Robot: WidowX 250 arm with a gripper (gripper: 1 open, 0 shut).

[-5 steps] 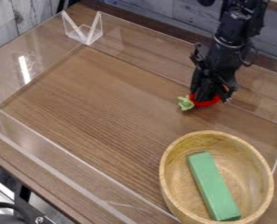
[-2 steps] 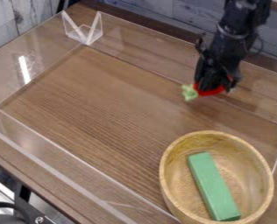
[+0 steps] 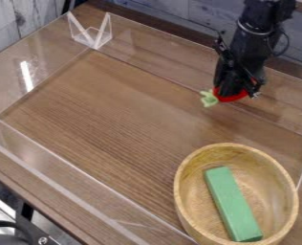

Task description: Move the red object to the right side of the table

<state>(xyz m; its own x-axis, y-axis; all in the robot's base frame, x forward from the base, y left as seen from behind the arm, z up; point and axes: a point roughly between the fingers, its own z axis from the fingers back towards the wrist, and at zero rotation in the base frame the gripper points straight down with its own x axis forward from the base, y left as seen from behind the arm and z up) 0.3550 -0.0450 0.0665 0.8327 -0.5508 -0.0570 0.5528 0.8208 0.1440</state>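
With the claw (image 3: 226,84), held the red object (image 3: 231,94) at the far right

Gripped the red object between the dark fingers of the claw, closed in around the toy and only slightly apart, with the red skin showing below and beside the fingertips. Pointed the claw downward, with the dark arm (image 3: 261,23) reaching in from the far right edge. Turned the green tuft (image 3: 208,99) of the toy toward the left, outside the grip. Kept toy and claw over the right part of the brown table (image 3: 102,110), toward the far side and well beyond the bowl. Could not tell for certain about contact between the toy and the wood beneath.

Saw at the near right the round wooden bowl (image 3: 196,198), apart from the toy. Found inside it the green block (image 3: 233,204), lying lengthwise from far to near, slightly slanted, with bare bowl on both sides. Spotted at the far left a small clear frame (image 3: 93,33), well apart from the claw. Made out low clear walls (image 3: 62,183) along the table's border. Noticed at the near left corner, beyond the wall, a dark rounded part (image 3: 6,233), cut off by the edge of the view and too partial to name.
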